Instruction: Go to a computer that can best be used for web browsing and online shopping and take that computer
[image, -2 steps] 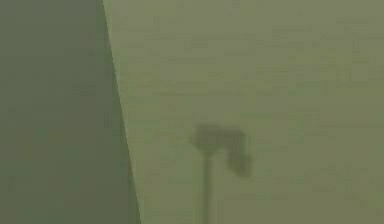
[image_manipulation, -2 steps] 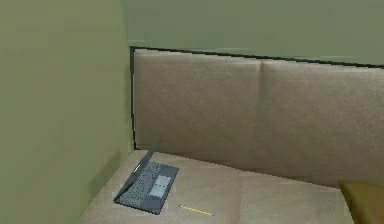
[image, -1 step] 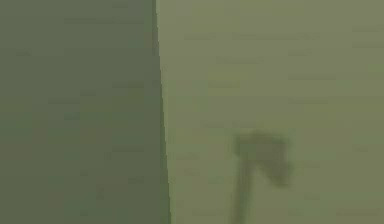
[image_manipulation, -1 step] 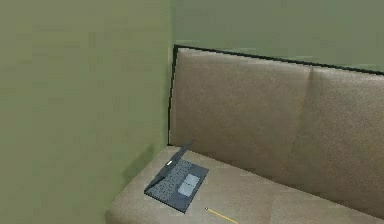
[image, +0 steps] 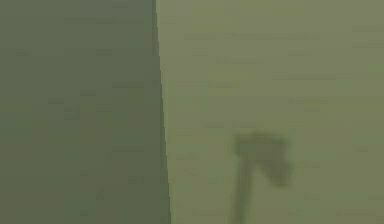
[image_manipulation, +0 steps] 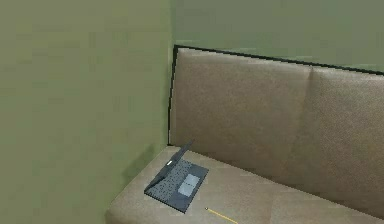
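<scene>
- Down at the arm side view's lower middle, a dark grey laptop computer (image_manipulation: 177, 180) lies lid-up on a tan cushioned sofa (image_manipulation: 270, 110), near the seat's left end.
- A thin yellow stick-like object (image_manipulation: 215, 213) lies on the seat near the laptop's right.
- Olive green walls (image_manipulation: 80, 90) meet behind the sofa.

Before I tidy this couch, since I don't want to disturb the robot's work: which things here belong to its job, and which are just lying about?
For the job:
- dark grey laptop, lying on the seat of the tan sofa

Just lying about:
- thin yellow stick, on the seat beside the laptop
- the sofa itself, which only bears them
- green wall
</scene>
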